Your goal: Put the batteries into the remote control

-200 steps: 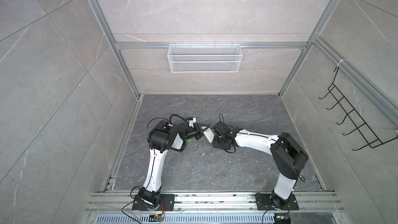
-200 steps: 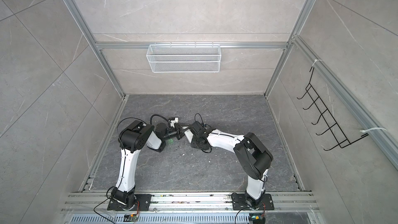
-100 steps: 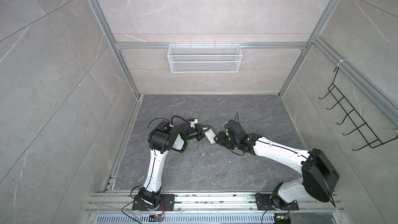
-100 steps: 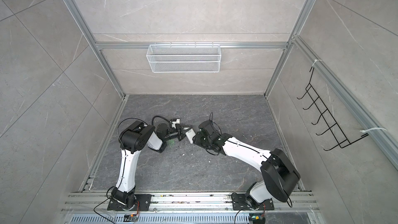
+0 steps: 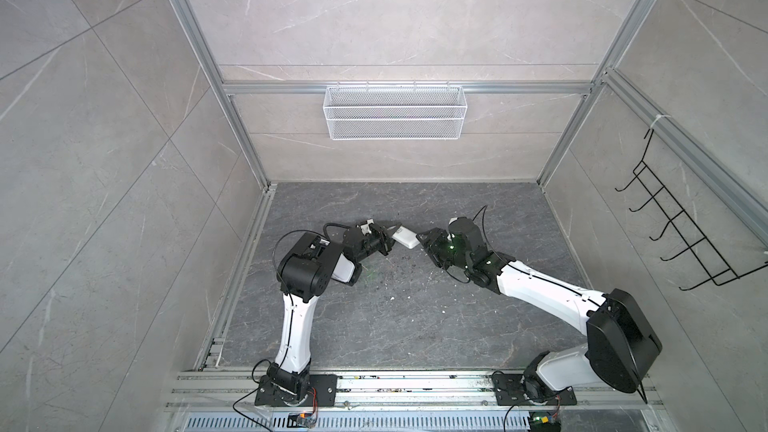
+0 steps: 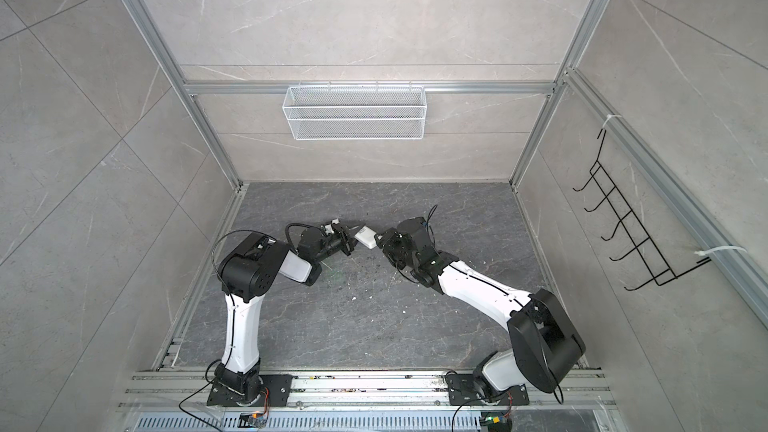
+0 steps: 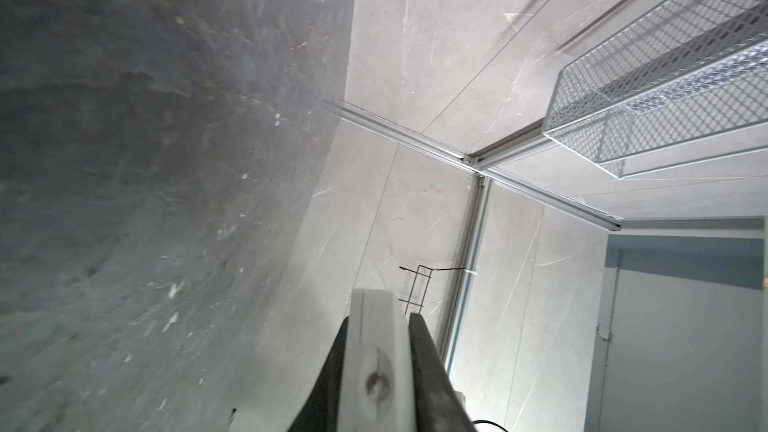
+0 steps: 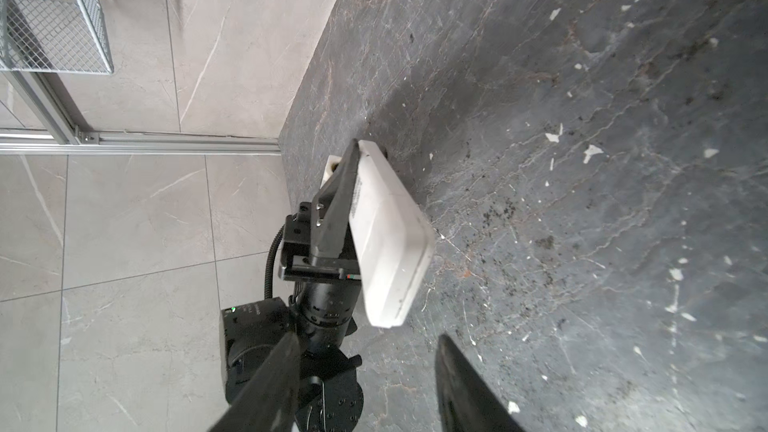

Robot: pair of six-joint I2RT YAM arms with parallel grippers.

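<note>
Left arm is reaching in over the bench, and its jaws are clenched on the remote control; they have it by one end, the rest of the white body jutting out toward the middle, plain in both top views; from the left wrist camera the remote sits edge-on, pinched between two black fingers; over to the right arm, coming in low from the other side; its jaws are released, spread apart with nothing between them; the right wrist camera shows that gap facing the remote's free end, just short of it; a plain white face of the remote is turned that way, tilted, with small dark print near the gripped end; how far it hangs clear of the bench I cannot tell; white flecks and dark specks dot the bench beneath; up on the back wall hangs a white wire basket; a black hook rack sits on the side wall.
</note>
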